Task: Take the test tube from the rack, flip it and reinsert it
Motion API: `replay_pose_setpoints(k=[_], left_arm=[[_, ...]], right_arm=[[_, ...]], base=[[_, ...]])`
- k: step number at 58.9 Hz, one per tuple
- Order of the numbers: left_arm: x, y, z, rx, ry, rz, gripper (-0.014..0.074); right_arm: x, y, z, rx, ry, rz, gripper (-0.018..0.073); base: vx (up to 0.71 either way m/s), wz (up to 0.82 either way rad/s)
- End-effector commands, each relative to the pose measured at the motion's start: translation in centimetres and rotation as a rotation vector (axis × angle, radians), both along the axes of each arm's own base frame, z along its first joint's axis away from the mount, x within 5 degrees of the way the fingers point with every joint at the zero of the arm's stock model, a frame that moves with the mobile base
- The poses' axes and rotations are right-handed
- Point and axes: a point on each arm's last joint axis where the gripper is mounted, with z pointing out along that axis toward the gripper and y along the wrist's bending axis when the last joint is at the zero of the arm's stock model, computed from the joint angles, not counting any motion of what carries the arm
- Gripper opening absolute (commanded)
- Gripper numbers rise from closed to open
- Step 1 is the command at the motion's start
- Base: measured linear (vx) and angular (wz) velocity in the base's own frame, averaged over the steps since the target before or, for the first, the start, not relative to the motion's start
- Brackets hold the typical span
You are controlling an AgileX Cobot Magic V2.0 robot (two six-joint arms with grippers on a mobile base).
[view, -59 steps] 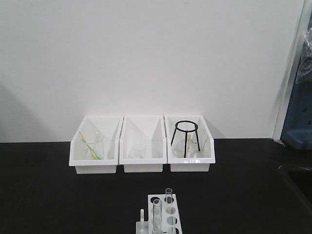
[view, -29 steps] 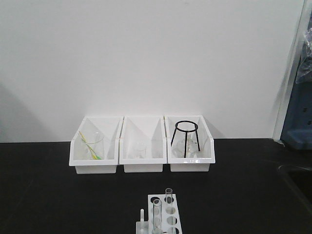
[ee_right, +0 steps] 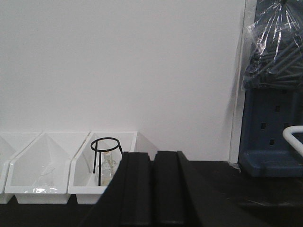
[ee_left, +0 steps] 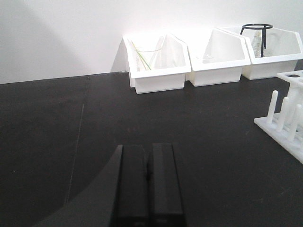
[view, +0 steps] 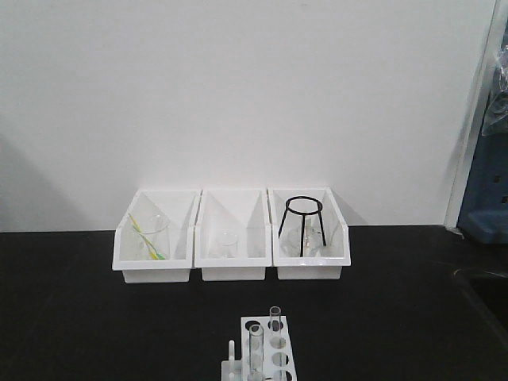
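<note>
1. Nearest me, my left gripper (ee_left: 148, 152) sits low over the black table (ee_left: 57, 142). Its two black fingers (ee_left: 132, 184) are pressed flat together with nothing between them.
2. My right gripper (ee_right: 152, 158) looks the same: fingers (ee_right: 136, 189) closed to a thin seam, empty.
3. Ahead and to the right of the left fingers, well apart from them, stands the white rack (ee_left: 284, 132). Its short pegs (ee_left: 273, 106) stand upright along the side nearest those fingers.
4. From the front camera, two clear tubes stand upright in the rack's holes: the near test tube (view: 255, 349) and, just behind and to its right, the far test tube (view: 275, 324). I cannot tell which is the one to flip.
5. Farther ahead of the left fingers, three white bins sit side by side against the wall. The left bin (ee_left: 158, 81) holds a beaker (view: 151, 234) with yellow-green sticks, and the middle bin (ee_left: 218, 75) holds a small beaker.
6. Beyond the right fingers and slightly left of them, the right bin (ee_right: 83, 194) holds a black tripod stand (ee_right: 94, 161).
7. Far right of those fingers, a blue perforated panel (ee_right: 272, 127) carries a clear bag of grey rods (ee_right: 277, 52).
8. A white wall (ee_right: 118, 61) is behind everything.
</note>
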Motion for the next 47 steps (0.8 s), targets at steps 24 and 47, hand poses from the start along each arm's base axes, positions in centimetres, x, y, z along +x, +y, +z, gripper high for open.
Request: replay_pose_setpoints(k=[24,47], left_arm=[[-0.02,-0.13,0.91,-0.022,-0.090,-0.014,-0.0006],[-0.02,-0.13,0.91,-0.022,-0.090,-0.014,-0.0006]], right_arm=[[-0.03,-0.03,1.88,-0.009,-0.112,0.001,0.0335],[-0.08,0.01,2.24,0.033,-0.155,0.008,0.0582]], base=[[0.00,0.00],[0.00,0.00]])
